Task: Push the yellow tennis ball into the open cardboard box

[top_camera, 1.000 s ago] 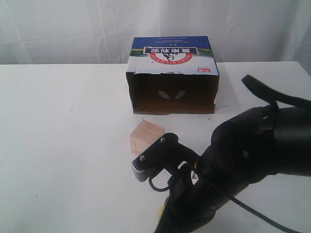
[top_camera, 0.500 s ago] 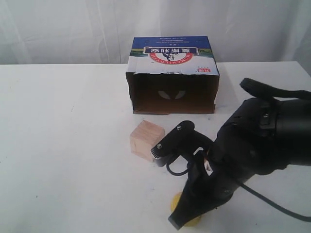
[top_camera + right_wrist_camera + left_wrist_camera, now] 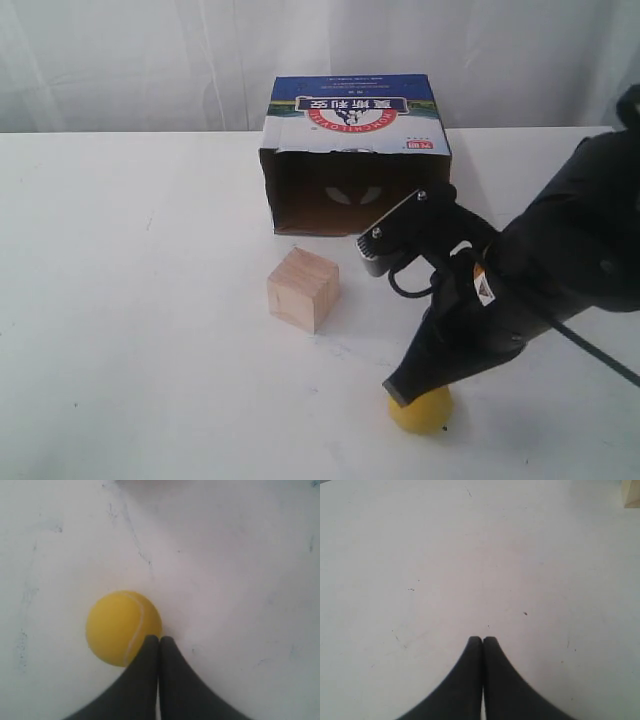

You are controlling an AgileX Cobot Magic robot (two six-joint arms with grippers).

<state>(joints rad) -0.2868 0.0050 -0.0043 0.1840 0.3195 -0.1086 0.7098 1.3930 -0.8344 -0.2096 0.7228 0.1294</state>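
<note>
Shifted rightward since the earlier frame, the right gripper (image 3: 160,640) is raised just above the ball (image 3: 424,412) with its jaws clenched together, holding nothing. The ball is sitting on the table (image 3: 130,300) nearest the camera. The left gripper (image 3: 482,640), also clenched and holding nothing, is hovering over bare table. Farther back, a wooden cube (image 3: 303,288) is standing. Beyond it the box (image 3: 355,150) is lying with its opening facing forward, well apart from the ball.
</note>
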